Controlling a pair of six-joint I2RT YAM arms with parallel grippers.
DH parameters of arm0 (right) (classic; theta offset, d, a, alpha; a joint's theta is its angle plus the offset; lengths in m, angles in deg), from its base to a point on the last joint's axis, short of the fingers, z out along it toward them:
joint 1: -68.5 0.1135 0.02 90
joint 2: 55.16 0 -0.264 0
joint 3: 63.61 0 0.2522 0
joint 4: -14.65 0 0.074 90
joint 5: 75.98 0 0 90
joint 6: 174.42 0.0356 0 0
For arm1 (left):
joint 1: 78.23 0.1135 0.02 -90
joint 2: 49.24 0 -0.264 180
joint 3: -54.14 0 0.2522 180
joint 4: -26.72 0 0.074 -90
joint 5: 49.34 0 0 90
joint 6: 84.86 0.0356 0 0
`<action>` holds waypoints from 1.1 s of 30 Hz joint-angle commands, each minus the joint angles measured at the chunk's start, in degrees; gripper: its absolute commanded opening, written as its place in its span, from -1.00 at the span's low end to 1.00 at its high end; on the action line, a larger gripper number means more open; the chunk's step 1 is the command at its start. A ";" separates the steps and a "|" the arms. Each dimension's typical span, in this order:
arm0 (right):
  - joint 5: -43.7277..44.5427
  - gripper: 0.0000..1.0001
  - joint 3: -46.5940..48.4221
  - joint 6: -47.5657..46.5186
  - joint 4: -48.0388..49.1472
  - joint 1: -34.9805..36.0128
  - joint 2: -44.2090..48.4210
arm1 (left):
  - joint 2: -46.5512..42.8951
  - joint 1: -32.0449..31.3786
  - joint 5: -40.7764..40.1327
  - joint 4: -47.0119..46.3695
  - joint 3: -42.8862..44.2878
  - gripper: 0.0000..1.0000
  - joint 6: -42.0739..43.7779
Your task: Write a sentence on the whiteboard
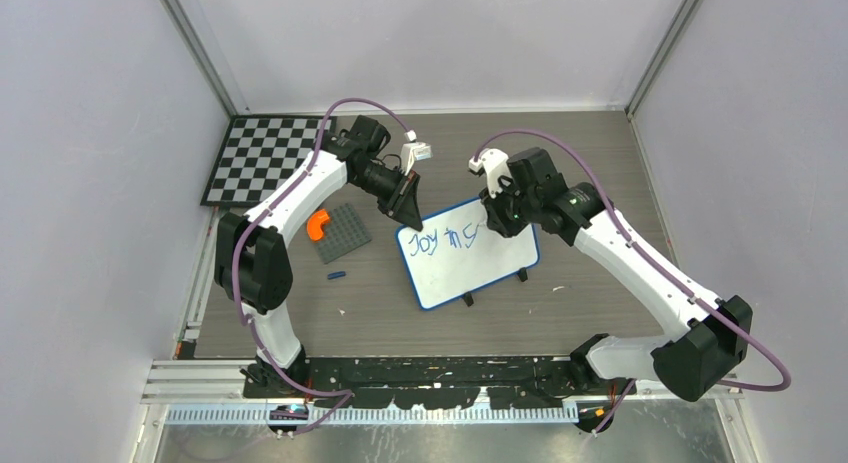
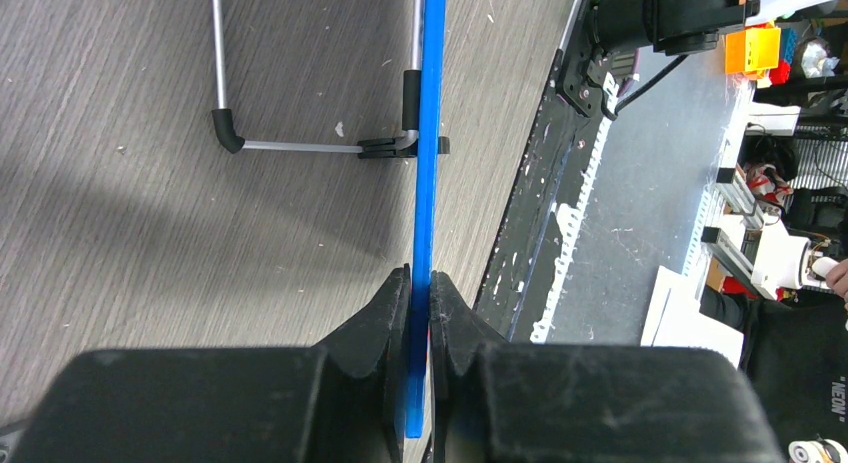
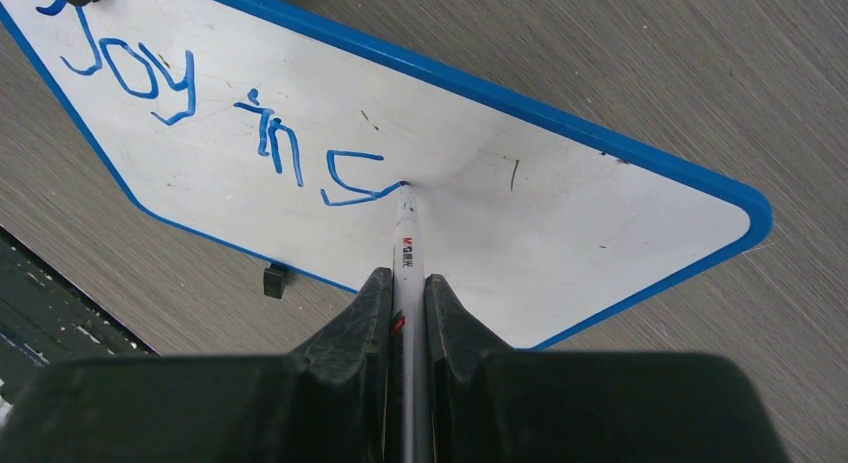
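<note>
Two grippers share the work. Left gripper point(image 2: 420, 280) is clamped on the blue frame edge of the whiteboard point(image 2: 432, 103), which runs straight ahead from its fingers. Right gripper point(image 3: 405, 283) pinches a marker point(image 3: 406, 238), tip touching the board just ahead, ending the "s" of the sentence point(image 3: 215, 123), which reads "Joy in s". Risk: excess tip pressure could tilt or slide the board in the left grip, skewing later letters; too little would break the stroke.

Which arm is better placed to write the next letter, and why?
Right: its pincer grips the marker, tip touching the whiteboard beside the sentence. The left pincer merely clamps its edge.
</note>
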 commanded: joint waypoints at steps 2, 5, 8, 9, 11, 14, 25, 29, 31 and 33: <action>1.93 -1.00 0.05 -1.03 2.66 -0.68 0.58 | 0.29 -1.53 -1.80 0.65 -0.62 -1.00 0.15; 1.98 -0.99 -1.53 -1.06 2.64 -0.69 1.08 | 0.34 -1.60 -1.75 0.64 -0.67 -1.00 0.12; 2.10 -1.00 -2.74 -1.01 2.57 -0.75 1.61 | 0.34 -1.56 -1.71 0.64 -0.60 -1.00 0.16; 1.99 -1.00 -3.09 -0.99 2.57 -0.74 1.80 | 0.38 -1.54 -1.69 0.64 -0.58 -1.00 0.12; 1.82 -1.00 -3.60 -0.82 2.57 -0.71 1.89 | 0.38 -1.55 -1.69 0.63 -0.58 -1.00 0.09; 1.48 -1.00 -3.46 -0.77 2.66 -0.73 1.81 | 0.30 -1.58 -1.78 0.64 -0.66 -1.00 0.04; 1.38 -0.99 2.13 -0.91 2.21 -1.44 0.30 | 0.13 -1.55 -1.95 0.73 -0.67 -1.00 0.29; 1.48 -0.99 1.33 -1.14 2.22 -1.70 0.30 | 0.04 -1.53 -2.04 0.80 -0.63 -1.00 0.24; 1.53 -1.00 0.26 -1.29 2.16 -1.85 0.69 | 0.03 -1.54 -2.04 0.84 -0.67 -1.00 0.22; 1.70 -0.99 -0.89 -1.46 1.81 -1.89 1.01 | 0.03 -1.53 -2.04 0.80 -0.75 -1.00 0.29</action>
